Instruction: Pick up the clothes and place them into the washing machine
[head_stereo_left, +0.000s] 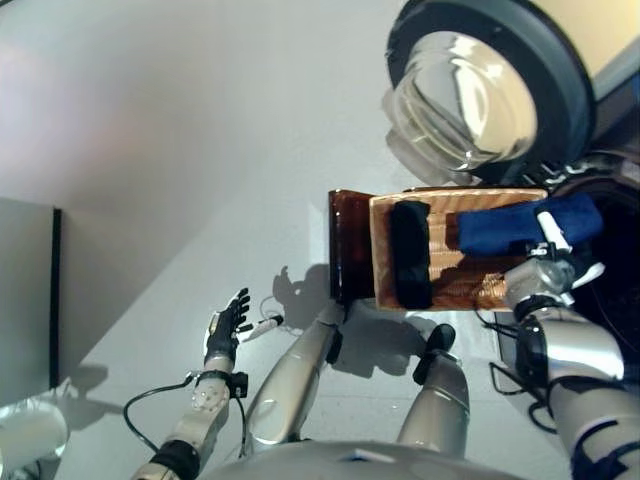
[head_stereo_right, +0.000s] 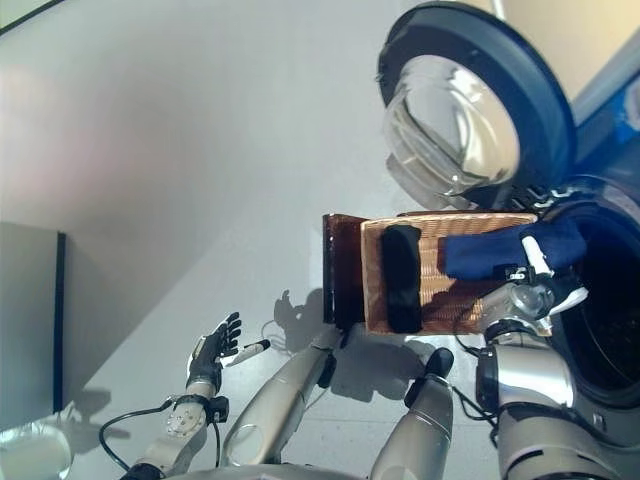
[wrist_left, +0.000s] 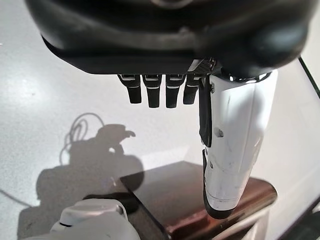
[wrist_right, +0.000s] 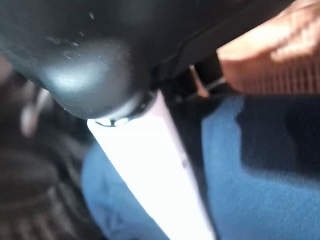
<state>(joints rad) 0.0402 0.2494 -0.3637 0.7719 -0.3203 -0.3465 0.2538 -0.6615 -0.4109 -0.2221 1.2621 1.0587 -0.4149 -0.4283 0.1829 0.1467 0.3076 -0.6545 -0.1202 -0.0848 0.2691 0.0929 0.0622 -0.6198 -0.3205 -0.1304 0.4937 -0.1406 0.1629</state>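
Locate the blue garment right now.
In the left eye view the blue garment lies across the wicker basket's right end, under the right hand, beside the washing machine drum and the black garment.

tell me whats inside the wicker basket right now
A black garment lies across the wicker basket, and a blue garment drapes over its far end under the right hand. Whatever lies beneath them is covered.

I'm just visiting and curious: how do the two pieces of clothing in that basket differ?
The blue cloth is navy blue; the black cloth is dark. The blue one hangs over the basket's edge nearest the washing machine, at the right hand; the black one lies untouched at the opposite end. Both rest in the basket.
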